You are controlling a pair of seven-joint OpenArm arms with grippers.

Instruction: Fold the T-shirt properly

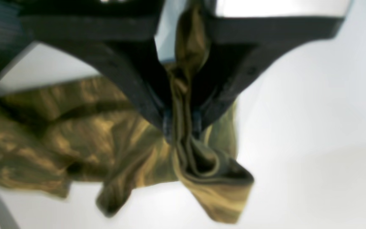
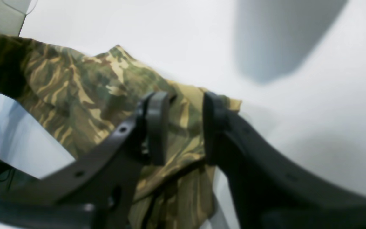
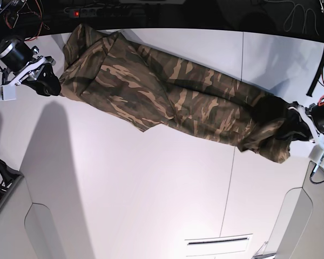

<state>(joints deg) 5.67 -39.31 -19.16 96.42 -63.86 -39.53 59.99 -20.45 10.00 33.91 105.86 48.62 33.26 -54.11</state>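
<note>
My left pincer [image 1: 181, 122] clamps one end of the T-shirt [image 3: 167, 97], stretched across the white table [image 3: 151, 189]; my right pincer [image 2: 183, 127], jaws parted astride the opposite end, grips nothing, apparently between holds.

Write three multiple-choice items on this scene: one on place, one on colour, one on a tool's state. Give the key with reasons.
1. Where does the T-shirt lie?
A. stretched across the table between the two tools
B. hanging off the table's front edge
C. in a bin

2. What is its print?
A. blue stripes
B. tan, green and brown camouflage
C. plain white

3. How is the left tool?
A. open above the cloth
B. shut on nothing
C. shut on a bunch of cloth

Key: 1 A, the base view shows a tool at each end of the cloth; 2 B, blotches show in every view; 3 C, the left wrist view shows cloth pinched between the fingers.
</note>
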